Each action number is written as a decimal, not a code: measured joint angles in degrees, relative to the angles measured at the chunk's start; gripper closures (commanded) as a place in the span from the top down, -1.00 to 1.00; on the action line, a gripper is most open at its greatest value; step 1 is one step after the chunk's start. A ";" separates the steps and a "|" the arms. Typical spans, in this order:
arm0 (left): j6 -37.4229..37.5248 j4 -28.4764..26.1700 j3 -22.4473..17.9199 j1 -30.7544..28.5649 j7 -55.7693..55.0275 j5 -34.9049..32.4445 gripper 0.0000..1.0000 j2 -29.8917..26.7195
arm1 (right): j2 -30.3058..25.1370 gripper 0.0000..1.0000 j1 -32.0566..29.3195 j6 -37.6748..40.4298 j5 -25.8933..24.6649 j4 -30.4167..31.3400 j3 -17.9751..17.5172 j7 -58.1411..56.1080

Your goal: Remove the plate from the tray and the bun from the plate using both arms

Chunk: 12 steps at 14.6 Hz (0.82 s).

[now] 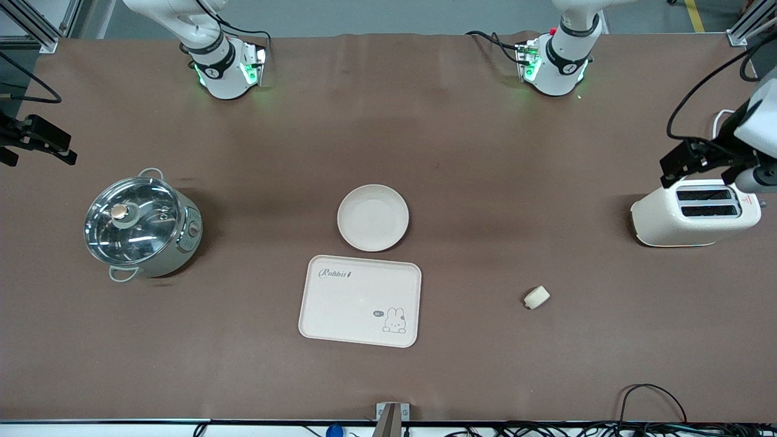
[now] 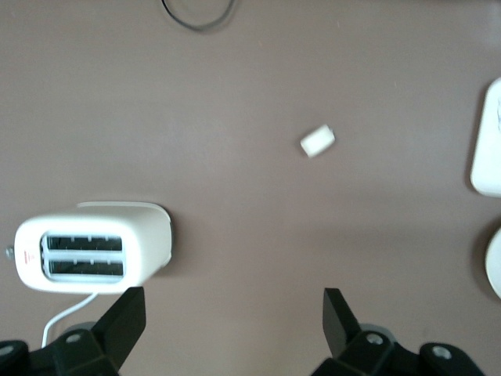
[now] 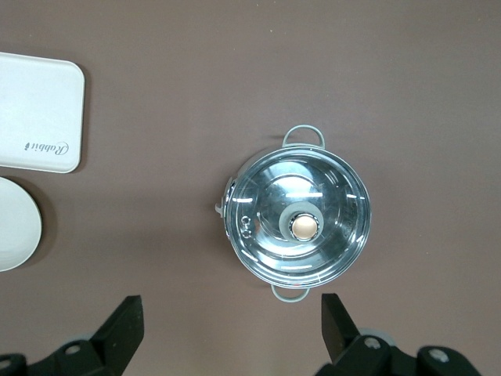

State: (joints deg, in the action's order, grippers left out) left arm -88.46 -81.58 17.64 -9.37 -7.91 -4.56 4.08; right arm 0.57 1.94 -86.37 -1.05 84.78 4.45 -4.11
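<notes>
The round cream plate (image 1: 373,217) lies on the brown table mid-table, just farther from the front camera than the rabbit tray (image 1: 360,300). Its edge shows in the left wrist view (image 2: 495,262) and the right wrist view (image 3: 14,224). The small pale bun (image 1: 537,297) lies on the bare table toward the left arm's end, also in the left wrist view (image 2: 317,141). My left gripper (image 1: 689,162) hangs open and empty high above the toaster (image 1: 695,215), its gap over bare table (image 2: 233,321). My right gripper (image 1: 39,142) hangs open and empty (image 3: 231,325) at its own end.
A steel pot with a glass lid (image 1: 141,226) stands at the right arm's end, also in the right wrist view (image 3: 297,223). The white toaster shows in the left wrist view (image 2: 94,254). The tray's edge shows in both wrist views (image 2: 489,141) (image 3: 39,113). Cables run along the near table edge.
</notes>
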 measured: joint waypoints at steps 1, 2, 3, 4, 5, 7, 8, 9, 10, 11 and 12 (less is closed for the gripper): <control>1.42 -0.36 -2.13 1.99 0.35 0.80 1.00 -0.80 | 0.00 1.00 0.00 0.00 0.00 0.00 -0.02 0.00; 2.23 -1.18 -4.17 3.56 1.13 2.07 1.00 -1.74 | 0.00 1.00 0.02 0.01 0.00 0.01 -0.04 0.00; 2.56 -2.47 -5.68 4.25 2.18 3.61 1.00 -2.84 | 0.00 1.00 0.04 0.03 0.00 0.01 -0.08 0.00; 2.67 -3.88 -6.63 4.34 2.99 4.69 1.00 -3.95 | 0.00 1.00 0.04 0.03 0.00 0.01 -0.10 0.00; 2.69 -5.31 -7.22 4.38 3.52 5.23 1.00 -5.08 | 0.00 1.00 0.04 0.03 0.00 0.01 -0.10 0.00; 2.62 -8.38 -7.52 4.98 3.57 5.53 1.00 -7.60 | 0.00 1.00 0.04 0.04 0.00 0.02 -0.11 0.00; 2.51 -9.55 -7.51 5.48 3.56 5.54 1.00 -8.72 | 0.00 1.00 0.04 0.04 0.00 0.02 -0.11 0.00; 2.45 -10.15 -7.50 6.00 3.51 5.54 1.00 -9.52 | 0.00 1.00 0.05 0.04 0.00 0.02 -0.11 0.00; 2.38 -10.22 -7.50 6.33 3.45 5.54 1.00 -9.95 | 0.00 1.00 0.06 0.05 0.00 0.02 -0.11 0.00; 2.18 -10.15 -7.50 6.40 3.45 5.54 1.00 -10.04 | 0.00 1.00 0.06 0.05 0.00 0.02 -0.11 0.00; 2.01 -9.98 -7.55 6.35 3.45 5.54 1.00 -9.85 | 0.00 1.00 0.06 0.05 0.00 0.02 -0.12 0.00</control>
State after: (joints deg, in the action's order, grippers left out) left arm -86.46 -91.56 10.09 -3.02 -4.46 0.98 -5.76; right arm 0.57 2.01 -86.32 -1.05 84.80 4.33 -4.11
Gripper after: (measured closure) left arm 0.000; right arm 0.000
